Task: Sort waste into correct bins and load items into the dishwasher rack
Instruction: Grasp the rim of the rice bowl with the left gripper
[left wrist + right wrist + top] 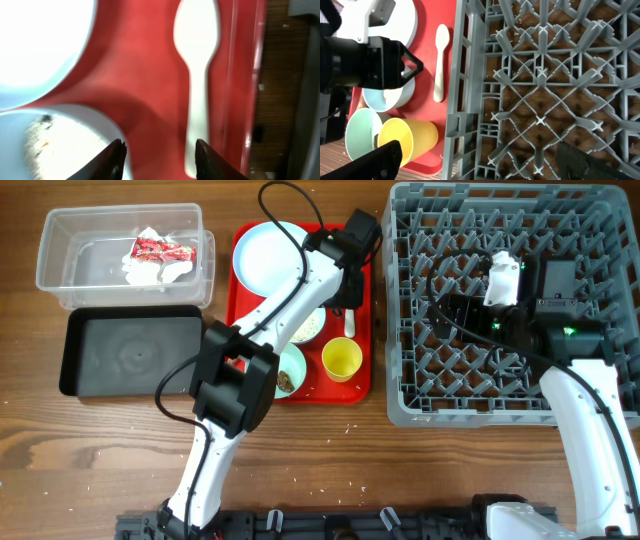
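red tray [318,388] | flat on wood tbl [100,460] | approx ctr of tbl

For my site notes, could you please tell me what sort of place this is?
Likely a robot lab's mock dish-clearing station: a wooden table holds a dishwasher rack, a red tray carrying a plate and cup, and a tub holding a wrapper.

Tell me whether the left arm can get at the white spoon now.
Probably yes: the left tool hangs open over the red tray beside the white spoon; nothing covers it.
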